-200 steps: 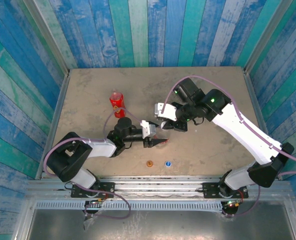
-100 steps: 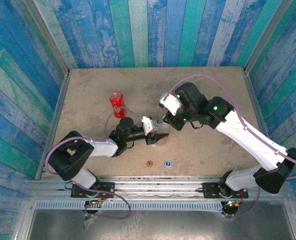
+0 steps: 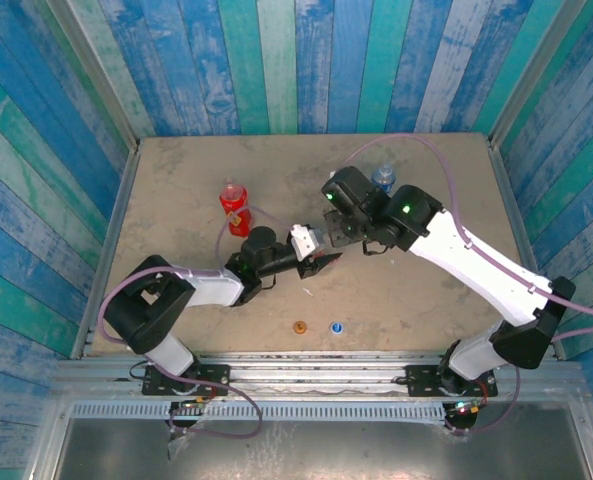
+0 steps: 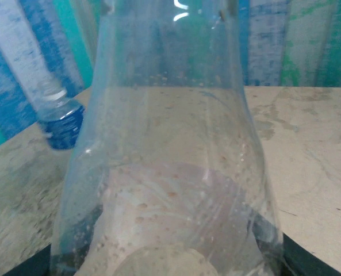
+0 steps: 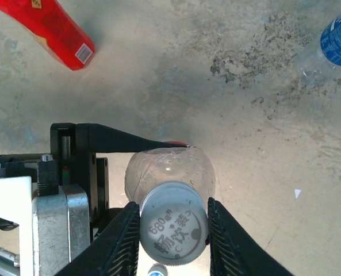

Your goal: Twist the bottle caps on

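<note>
Screwing step, bottle one: left gripper (image 3: 316,262) clamped on clear plastic bottle w/ red label (image 5: 170,167), about upright, mid-table. Right gripper (image 5: 174,233) straddles white ribbed screw cap (image 5: 174,221) seated on its neck; pinching or slack, can't tell. Next: firm pinch, twist till tight. Waiting nearer the bases: small orange cap (image 3: 299,327), small blue cap (image 3: 335,326).

The left arm stretches low rightward, left claw (image 3: 318,263) clamping a clear plastic bottle (image 4: 170,172); the right arm arches over, right claw (image 5: 173,230) straddling its top, grip unclear.
</note>
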Tool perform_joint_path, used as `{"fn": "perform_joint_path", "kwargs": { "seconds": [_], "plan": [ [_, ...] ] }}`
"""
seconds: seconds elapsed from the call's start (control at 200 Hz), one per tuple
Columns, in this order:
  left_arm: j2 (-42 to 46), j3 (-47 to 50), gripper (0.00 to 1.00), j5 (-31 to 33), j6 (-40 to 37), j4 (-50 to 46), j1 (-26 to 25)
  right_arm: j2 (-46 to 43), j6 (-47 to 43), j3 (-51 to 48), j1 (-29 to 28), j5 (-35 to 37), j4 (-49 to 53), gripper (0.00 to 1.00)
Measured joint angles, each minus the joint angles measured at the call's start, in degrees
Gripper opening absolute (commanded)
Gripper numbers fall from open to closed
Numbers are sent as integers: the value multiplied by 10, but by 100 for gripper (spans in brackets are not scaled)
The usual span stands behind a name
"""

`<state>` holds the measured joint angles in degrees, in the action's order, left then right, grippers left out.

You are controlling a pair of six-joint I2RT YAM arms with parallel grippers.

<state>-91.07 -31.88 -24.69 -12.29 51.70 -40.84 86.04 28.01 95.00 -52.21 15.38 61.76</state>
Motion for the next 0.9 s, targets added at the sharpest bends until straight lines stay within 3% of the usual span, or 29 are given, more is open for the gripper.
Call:
{"fn": "perform_joint_path", "kwargs": {
  "seconds": [0.125, 0.33, 0.581, 0.706, 0.901],
  "plan": [
    [2, 9, 58, 21, -2, 10, 12, -1, -66, 19, -5, -33, 9, 60],
    [39, 29, 58, 50, -62, -22, 3, -43, -208, 30, -6, -59, 0, 65],
    [89, 35, 57, 98, -163, -114, -29, -165, -514, -43, -6, -116, -11, 68],
    [115, 35, 56, 116, -203, -169, -49, -183, -649, -68, -6, -115, -4, 65],
    [136, 35, 55, 129, -224, -214, -58, -118, -700, -58, -1, -115, 9, 58]
  ]
}}
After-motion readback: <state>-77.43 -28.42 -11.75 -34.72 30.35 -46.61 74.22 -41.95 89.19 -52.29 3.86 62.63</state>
